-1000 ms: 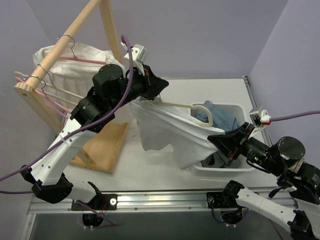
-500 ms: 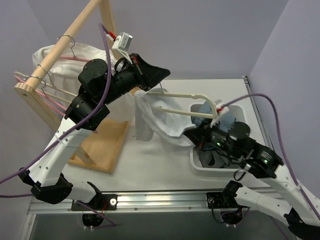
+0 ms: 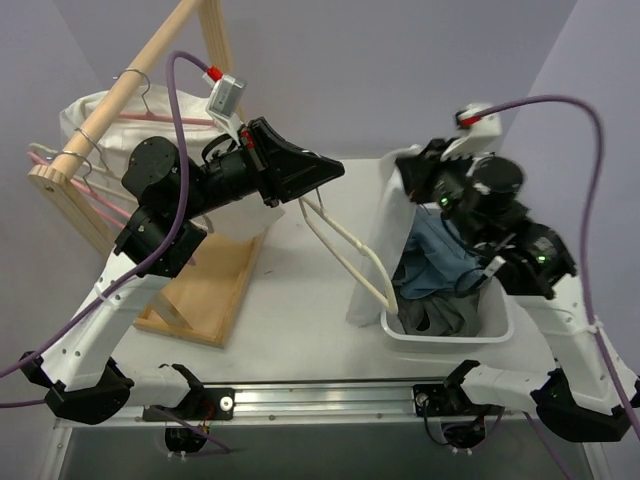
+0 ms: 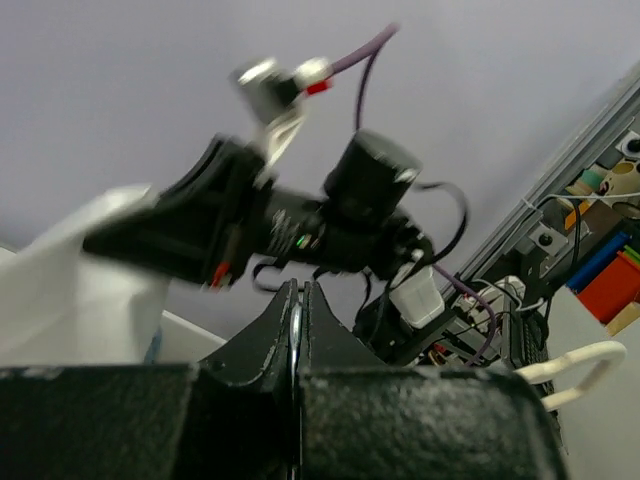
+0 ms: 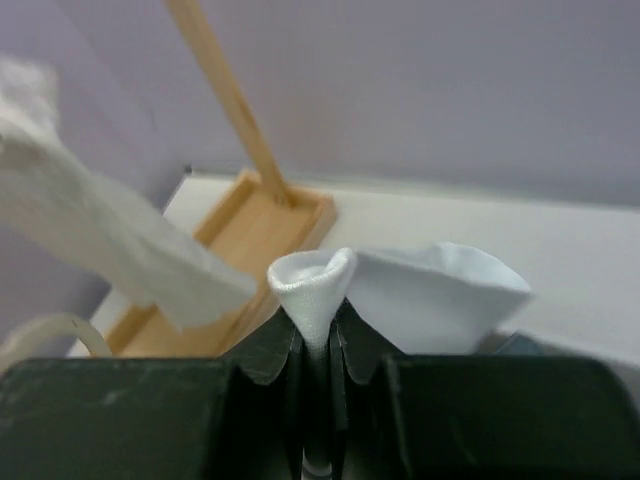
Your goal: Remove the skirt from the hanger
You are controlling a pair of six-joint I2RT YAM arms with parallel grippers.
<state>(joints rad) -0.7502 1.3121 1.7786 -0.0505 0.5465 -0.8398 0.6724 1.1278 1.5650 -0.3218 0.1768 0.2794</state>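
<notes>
My left gripper is shut on the silver wire hook of a cream hanger, whose far end hangs in the air above the white bin's left edge. My right gripper is raised over the bin and shut on a fold of a white garment, which hangs down beside the bin. Dark grey cloth lies in the bin; I cannot tell whether it is the skirt. Pink hangers hang on the rack at the left, one under white cloth.
The wooden rack with its base stands at the left, with several hangers and white cloth. Light blue denim lies in the bin. Purple cables loop over both arms.
My right gripper has risen and swung back over the bin, pulling the white garment off the cream hanger. My left arm has turned the bare hanger down towards the bin.
</notes>
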